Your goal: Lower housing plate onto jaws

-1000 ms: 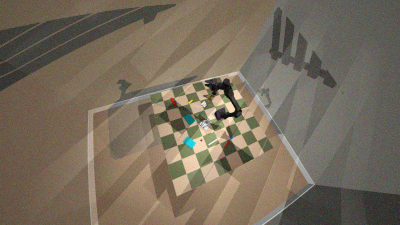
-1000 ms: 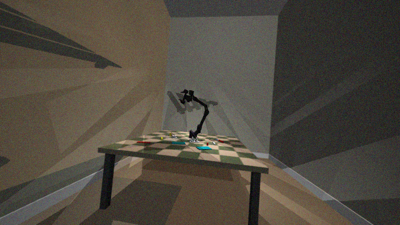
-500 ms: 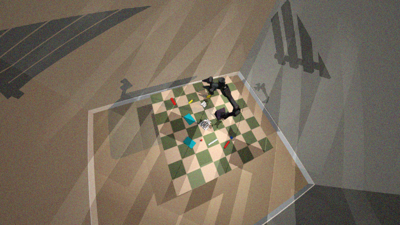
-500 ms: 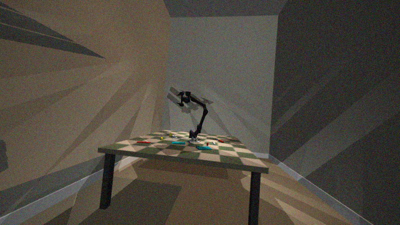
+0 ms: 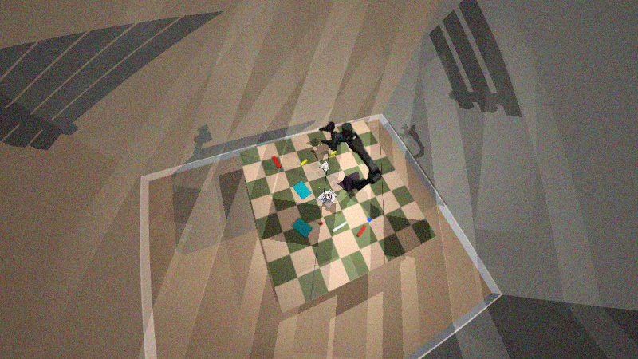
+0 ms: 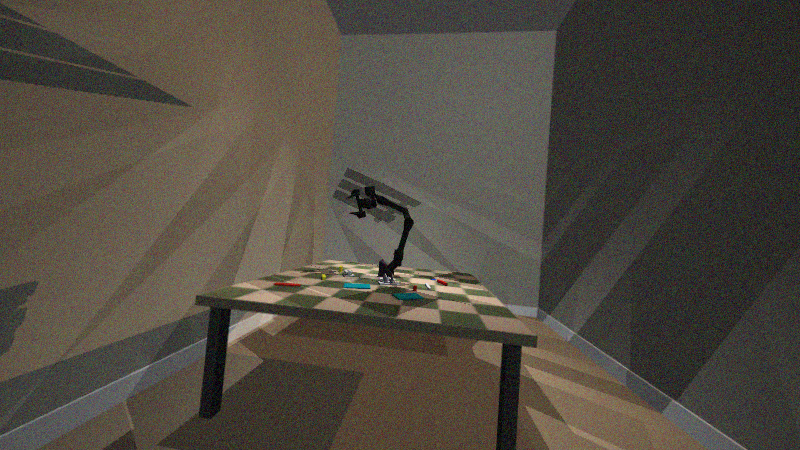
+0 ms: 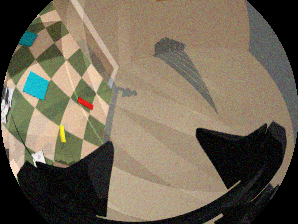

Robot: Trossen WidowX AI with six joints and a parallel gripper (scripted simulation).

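Note:
A white assembly (image 5: 328, 197) (image 6: 387, 281) (image 7: 6, 104) sits near the middle of the checkered table. It is too small and blurred to make out the jaws, pins or stubs. A smaller white part (image 5: 324, 166) (image 6: 347, 273) (image 7: 39, 158) lies apart from it, toward the arm's raised hand. I cannot tell which piece is the housing plate, or whether it is on the jaws. My gripper (image 5: 321, 136) (image 6: 352, 204) (image 7: 156, 139) is open and empty. It hangs high above the table, well away from the white assembly.
Two teal plates (image 5: 301, 190) (image 5: 302, 226) lie beside the assembly. Red bars (image 5: 276, 162) (image 5: 361, 230), yellow pieces (image 5: 304, 162) (image 5: 332, 152), a white bar (image 5: 340, 226), a blue piece (image 5: 368, 219) and a small red piece (image 5: 320, 222) lie around. The arm's base stands beside the assembly.

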